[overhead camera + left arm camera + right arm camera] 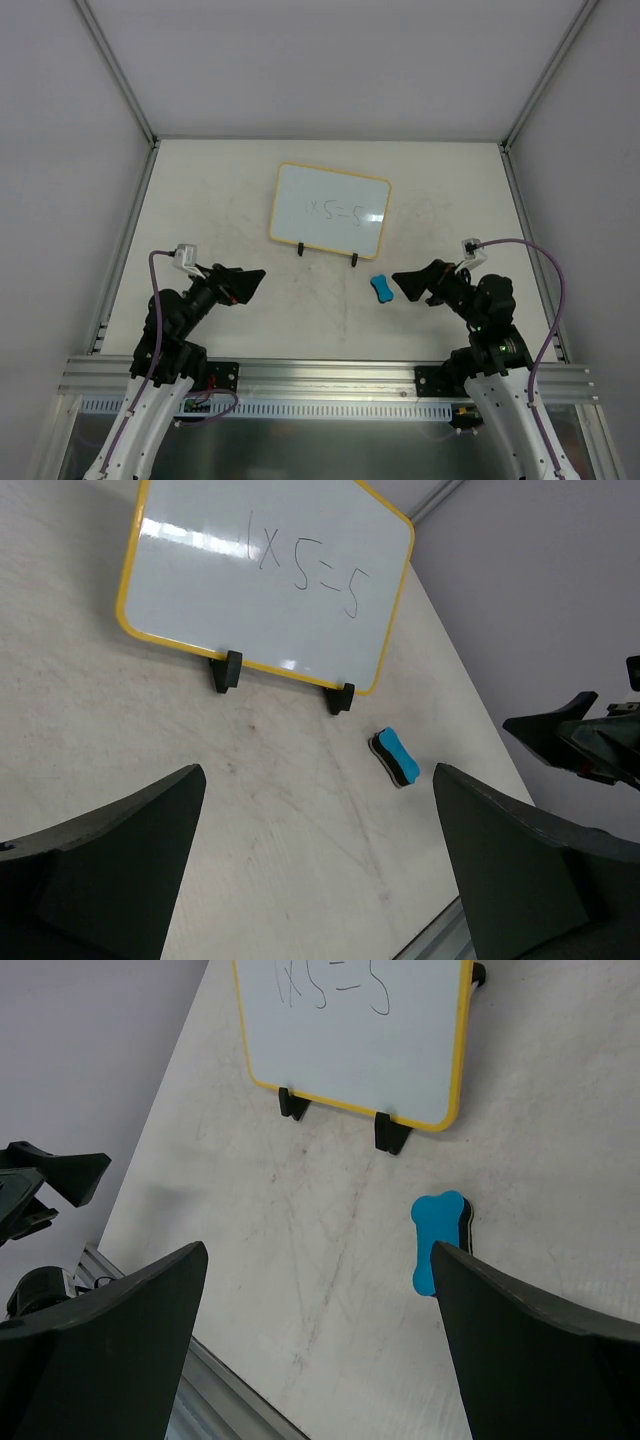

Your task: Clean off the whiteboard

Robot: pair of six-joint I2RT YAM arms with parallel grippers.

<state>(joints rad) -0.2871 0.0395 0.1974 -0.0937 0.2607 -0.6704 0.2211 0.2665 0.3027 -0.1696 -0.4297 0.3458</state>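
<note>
Upper centre of the top view, the whiteboard [330, 207] is white with a yellow-orange frame, grey handwriting and black clip feet [301, 250]. The eraser [381, 289] is bright blue over black. The table [200, 220] is cream with faint grey scuffs.

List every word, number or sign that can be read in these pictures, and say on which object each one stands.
"1 x 5 = 5": handwritten in dark marker on the whiteboard, clearest in the left wrist view; the first stroke could also be a plain bar.
Blue eraser: no lettering visible on it.
No other readable text appears in any view.
</note>
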